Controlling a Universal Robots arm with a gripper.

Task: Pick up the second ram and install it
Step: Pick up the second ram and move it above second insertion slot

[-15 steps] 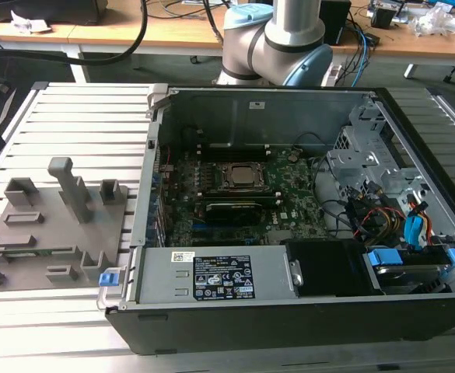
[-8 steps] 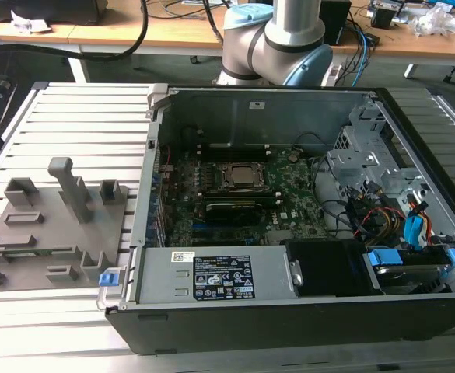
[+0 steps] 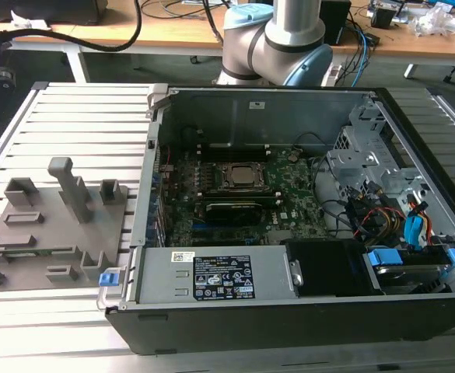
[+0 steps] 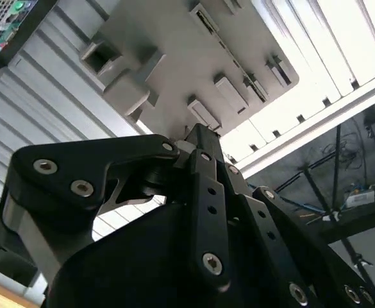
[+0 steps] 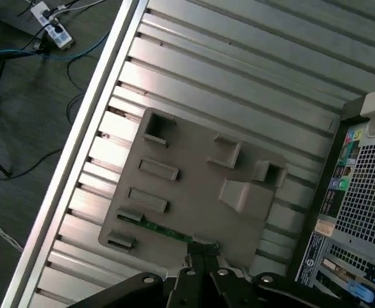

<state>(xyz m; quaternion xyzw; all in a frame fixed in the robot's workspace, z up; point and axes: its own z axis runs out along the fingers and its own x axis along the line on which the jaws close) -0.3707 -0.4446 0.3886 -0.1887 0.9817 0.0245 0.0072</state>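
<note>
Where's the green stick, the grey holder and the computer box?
Thin green circuit-board stick [image 5: 160,228]: first wrist view, middle of its visible edge.
Grey plastic holder plate [image 5: 193,186]: first wrist view, flat top between the raised slots.
Open black computer case [image 3: 250,116]: exterior view, centre to right.

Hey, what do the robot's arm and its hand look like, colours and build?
In the exterior view the arm is a silver-grey metal tube, and its rounded joints carry light-blue caps. In the second wrist view the hand is matte black, built from flat jointed links pinned together with silver screw heads.
</note>
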